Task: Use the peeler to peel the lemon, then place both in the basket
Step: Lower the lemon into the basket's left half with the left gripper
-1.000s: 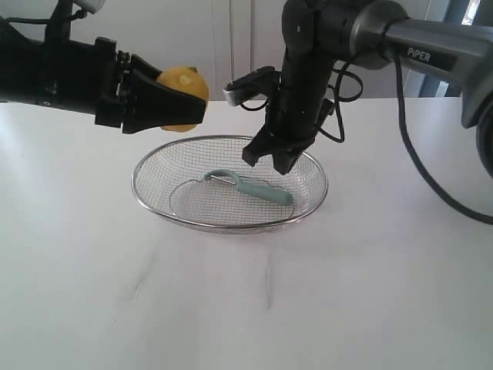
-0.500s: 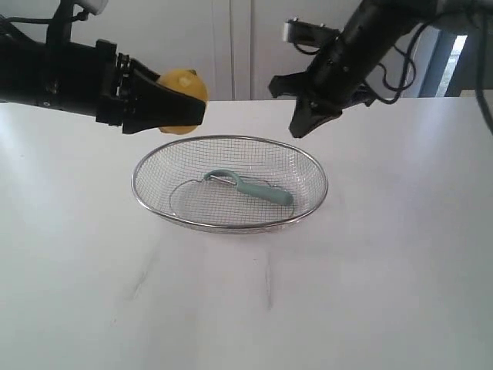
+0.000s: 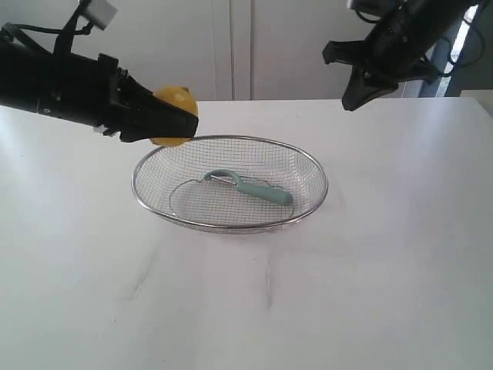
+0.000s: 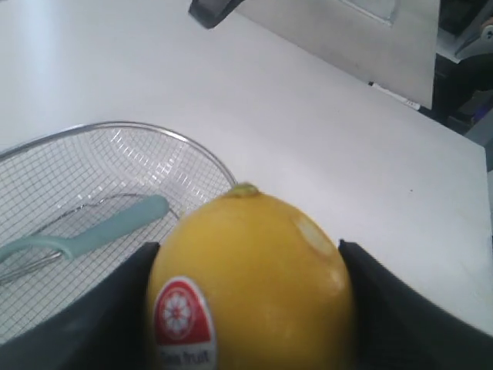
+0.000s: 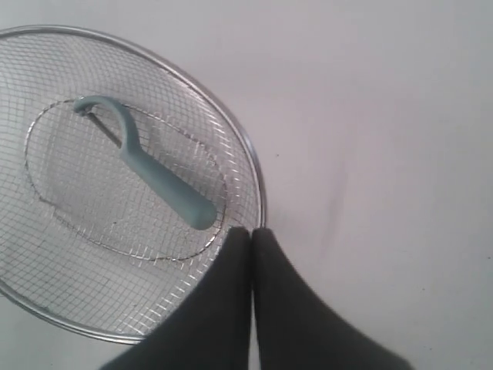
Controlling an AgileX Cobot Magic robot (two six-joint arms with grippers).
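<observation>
Change noted: one second back the right gripper point(image 3: 353, 102) hangs low above the basket point(image 3: 135, 193), just over the handle of the peeler point(image 3: 252, 187). It now sits high and off to the right side, well apart from the basket, so the arm has lifted and pulled back.
- Right fingers: pressed together tip to tip, nothing between them (right wrist view confirms).
- Peeler: unchanged across the three exterior pictures. It lies flat on the mesh floor, looped blade head toward the basket's left, handle toward its right.

Left gripper point(image 3: 182, 122): jaws stand wide, clamped on the lemon point(image 3: 174, 100) from both sides. The arm has tilted and dipped a little; the lemon is now lower but still well above the basket's left rim, not touching it.

Lemon surface, left wrist view: mostly intact yellow skin, a red-and-white sticker, one small pale patch near the top. Cannot tell how much peel has actually come off.

Reading: the peeler half of the put-away is done and the right arm is clearing the space. What remains is the lemon, which needs to travel inward over the mesh before release.

Risk: a round fruit let go near the rim could roll out onto the white table point(image 3: 385, 277).
</observation>
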